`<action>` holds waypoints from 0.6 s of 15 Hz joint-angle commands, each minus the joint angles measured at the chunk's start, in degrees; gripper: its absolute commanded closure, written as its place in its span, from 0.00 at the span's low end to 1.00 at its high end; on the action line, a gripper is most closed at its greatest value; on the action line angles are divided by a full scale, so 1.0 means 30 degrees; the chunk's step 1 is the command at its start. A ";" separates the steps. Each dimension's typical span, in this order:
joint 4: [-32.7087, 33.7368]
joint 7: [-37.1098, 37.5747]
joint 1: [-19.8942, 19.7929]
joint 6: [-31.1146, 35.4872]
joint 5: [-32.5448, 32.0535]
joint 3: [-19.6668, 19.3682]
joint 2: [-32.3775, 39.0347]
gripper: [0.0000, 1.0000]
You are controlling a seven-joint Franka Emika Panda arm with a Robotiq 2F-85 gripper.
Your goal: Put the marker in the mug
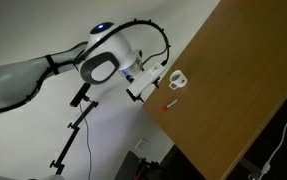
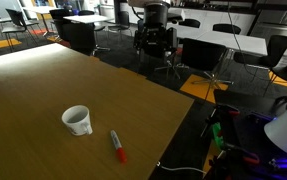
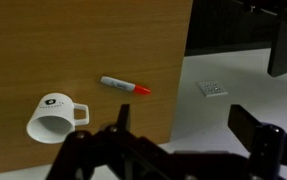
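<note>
A white mug stands upright in the wrist view [image 3: 51, 115], and it shows in both exterior views [image 1: 178, 79] [image 2: 77, 120]. A grey marker with a red cap [image 3: 123, 85] lies on the wooden table [image 3: 83, 40] beside the mug, near the table's edge, and shows in both exterior views [image 1: 169, 104] [image 2: 117, 146]. My gripper [image 3: 188, 132] is open and empty. It hangs above the table's edge, apart from the marker and the mug. It also shows in an exterior view [image 1: 148, 80], close to the mug.
The table's edge runs down the middle of the wrist view, with a pale wall and a small plate [image 3: 212, 88] beyond it. Desks and chairs [image 2: 213, 40] stand behind the table. Cables and gear [image 2: 233, 140] lie beside it.
</note>
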 commanded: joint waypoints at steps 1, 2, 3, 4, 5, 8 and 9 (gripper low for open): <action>-0.0370 -0.1346 0.0407 0.1544 -0.0268 0.0743 0.0231 0.00; -0.0443 -0.1713 0.0515 0.1808 -0.0214 0.0957 0.0354 0.00; -0.0559 -0.2100 0.0616 0.2092 -0.0152 0.1192 0.0464 0.00; -0.0680 -0.2426 0.0706 0.2368 -0.0162 0.1397 0.0555 0.00; -0.0847 -0.2742 0.0828 0.2654 -0.0242 0.1603 0.0636 0.00; -0.1323 -0.3373 0.1188 0.3739 -0.0587 0.2156 0.0891 0.00; -0.1556 -0.3374 0.1350 0.4411 -0.0864 0.2343 0.0970 0.00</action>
